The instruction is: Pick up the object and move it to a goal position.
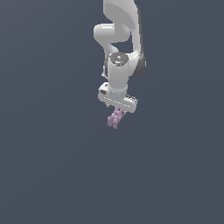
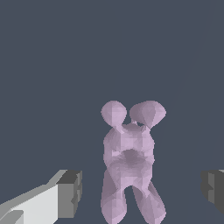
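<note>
The object [image 2: 129, 157] is a small lumpy lilac figure with two rounded lobes at one end and two leg-like lobes at the other. It sits between the two dark fingertips [image 2: 70, 192] of my gripper [image 2: 142, 190]. There is a clear gap on each side, so neither pad touches it and the gripper is open. In the exterior view the object [image 1: 115, 119] pokes out just under the white hand of the gripper [image 1: 117, 111], at mid-picture. The hand partly covers its upper part.
A plain dark grey-blue surface fills both views, with no edges or other objects showing. The white arm [image 1: 122, 39] comes down from the top of the exterior view.
</note>
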Controlling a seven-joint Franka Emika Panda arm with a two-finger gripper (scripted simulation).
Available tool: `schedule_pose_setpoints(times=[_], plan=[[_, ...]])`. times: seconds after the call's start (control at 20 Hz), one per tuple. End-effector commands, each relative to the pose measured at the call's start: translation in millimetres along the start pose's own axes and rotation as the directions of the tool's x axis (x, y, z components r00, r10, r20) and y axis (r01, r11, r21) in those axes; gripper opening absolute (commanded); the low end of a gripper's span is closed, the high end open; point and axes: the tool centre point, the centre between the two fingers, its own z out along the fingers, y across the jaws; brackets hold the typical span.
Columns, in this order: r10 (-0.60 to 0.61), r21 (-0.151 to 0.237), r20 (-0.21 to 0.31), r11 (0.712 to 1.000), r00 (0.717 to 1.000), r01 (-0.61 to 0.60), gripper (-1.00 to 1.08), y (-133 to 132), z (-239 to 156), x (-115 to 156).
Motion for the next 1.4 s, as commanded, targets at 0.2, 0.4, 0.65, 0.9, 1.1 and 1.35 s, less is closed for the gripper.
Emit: schedule_pose_setpoints(times=[0.2, 0.4, 0.65, 0.9, 1.1, 1.35], plan=[[0.000, 0.000, 0.000, 1.000, 1.000, 0.000, 1.00, 0.0, 4.7, -0.3], [0.001, 0.000, 0.000, 1.000, 1.000, -0.001, 1.00, 0.4, 18.6, -1.0], [0.003, 0.000, 0.000, 1.000, 1.000, -0.003, 1.00, 0.8, 40.9, -1.6], [0.004, 0.000, -0.001, 1.000, 1.000, -0.004, 1.00, 0.5, 50.1, -1.3], [0.004, 0.000, -0.001, 1.000, 1.000, -0.004, -1.00, 0.5, 50.4, -1.3], [0.004, 0.000, -0.001, 1.000, 1.000, -0.004, -1.00, 0.5, 50.4, -1.3]])
